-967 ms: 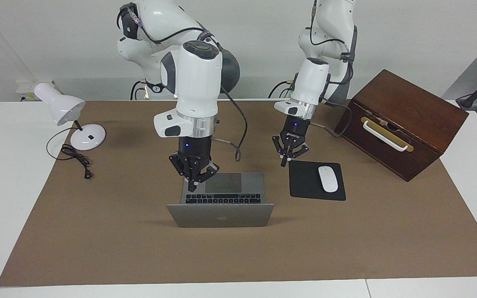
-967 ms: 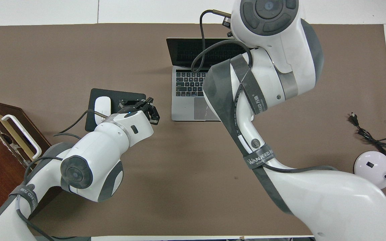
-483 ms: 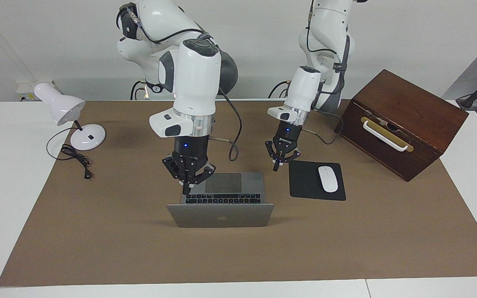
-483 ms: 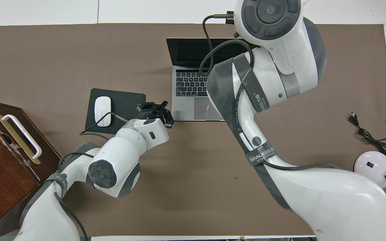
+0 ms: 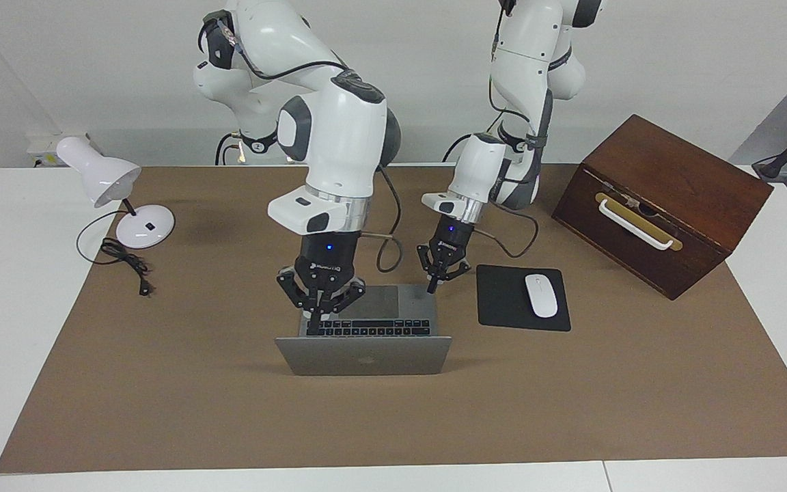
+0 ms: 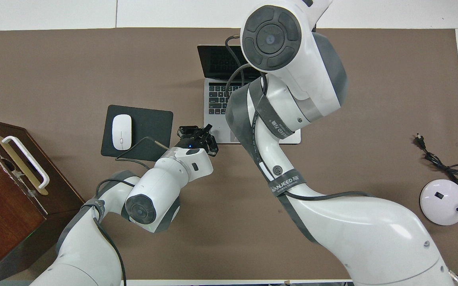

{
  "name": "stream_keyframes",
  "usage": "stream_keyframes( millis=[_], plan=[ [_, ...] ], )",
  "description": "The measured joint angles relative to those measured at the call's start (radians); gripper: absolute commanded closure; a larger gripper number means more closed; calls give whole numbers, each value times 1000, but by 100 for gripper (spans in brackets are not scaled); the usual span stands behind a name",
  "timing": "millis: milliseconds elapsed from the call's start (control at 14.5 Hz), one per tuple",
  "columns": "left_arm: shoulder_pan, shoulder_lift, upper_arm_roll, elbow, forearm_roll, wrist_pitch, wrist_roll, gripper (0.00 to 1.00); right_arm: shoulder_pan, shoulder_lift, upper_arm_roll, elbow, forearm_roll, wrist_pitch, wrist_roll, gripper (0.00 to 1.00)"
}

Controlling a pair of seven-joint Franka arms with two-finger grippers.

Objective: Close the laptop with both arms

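**Both arms close in on the open laptop**

Since the earlier frames, both grippers have shifted toward the laptop, the left one most.

Reading the facing view from its left to its right: a white desk lamp [image 5: 115, 198] sits at about nine o'clock on the brown mat [image 5: 161, 410], its cord [image 5: 123, 258] coiled beside it. The right gripper [image 5: 315, 316] hangs over the keyboard corner at the right arm's end, fingertips together. The laptop [image 5: 364, 354] lies mid-mat at six o'clock from that gripper, lid upright and open, logo facing the camera. The left gripper [image 5: 431, 289] has crossed from the black mouse pad [image 5: 503, 301] to the palm-rest corner of the laptop, fingertips also together. A white mouse [image 5: 541, 295] rests on the pad, and a wooden box [image 5: 667, 198] stands at about two o'clock.

Nothing has touched the lid yet. Judging by this, closing has not begun; both arms seem to be lining up.
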Motion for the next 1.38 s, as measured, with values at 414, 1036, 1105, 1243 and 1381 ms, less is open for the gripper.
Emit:
stream_keyframes(
  millis=[414,1036,1105,1243,1381],
  plan=[
    [0,27,2,0,0,13,0,100,23,29,-30,8,0,77,12,100],
    [0,48,2,1,0,19,6,100,27,40,-35,13,74,161,174,100],
    [0,48,2,1,0,19,9,100,26,40,-36,13,78,166,174,100],
    [-1,48,2,1,0,19,18,100,25,40,-41,14,80,185,174,100],
    [-1,48,2,1,0,19,32,100,25,44,-46,13,80,203,174,100]
  ],
)
